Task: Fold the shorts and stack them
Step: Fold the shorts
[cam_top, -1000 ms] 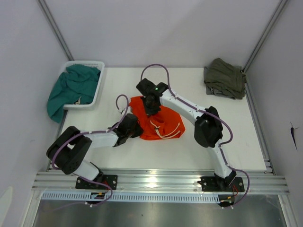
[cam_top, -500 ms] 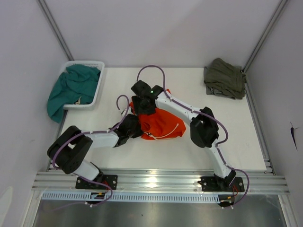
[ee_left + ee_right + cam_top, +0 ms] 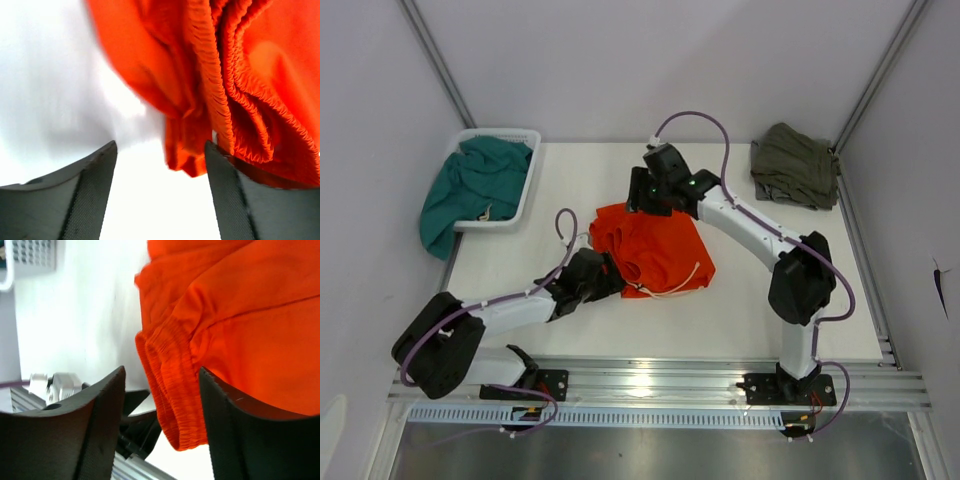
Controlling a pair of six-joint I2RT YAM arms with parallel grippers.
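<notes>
Shorts (image 3: 655, 255), rumpled orange cloth, ribbed gathered waistband; left tool (image 3: 160, 146), right tool (image 3: 162, 371) both apart.

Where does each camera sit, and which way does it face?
Top: above and behind the robot, looking down at the table; left arm and right arm both show.
Left wrist: on the left arm, looking past its fingers at the orange shorts.
Right wrist: on the right arm, looking past its fingers at the shorts' waistband.
Shared: all three see the shorts.
</notes>
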